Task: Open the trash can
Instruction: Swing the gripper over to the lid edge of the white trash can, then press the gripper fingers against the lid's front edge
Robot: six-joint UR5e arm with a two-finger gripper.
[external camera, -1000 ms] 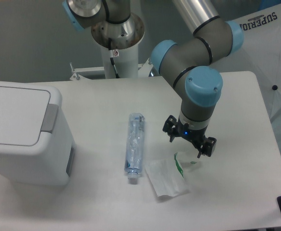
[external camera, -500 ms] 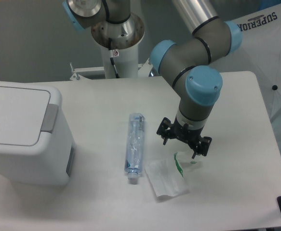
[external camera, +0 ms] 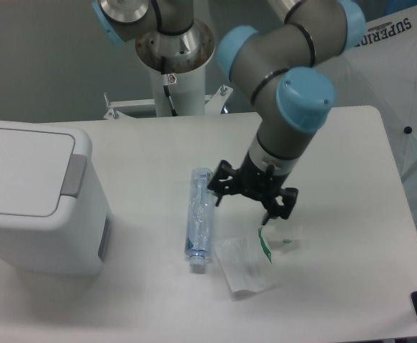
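The trash can is a large white boxy bin at the left edge of the table. Its flat lid lies down flat, with the grey push tab on its right side. My gripper hangs over the middle of the table, well to the right of the bin and apart from it. Its dark fingers are spread wide with nothing between them, one fingertip beside the bottle's upper end, the other above the plastic wrapper.
A crushed clear plastic bottle lies lengthwise between the bin and my gripper. A clear wrapper with green print lies just below the gripper. The robot's base column stands at the back, and white fabric hangs at the right.
My gripper has moved left across the table, from above the wrapper toward the bottle. The bin, bottle and wrapper have not moved.
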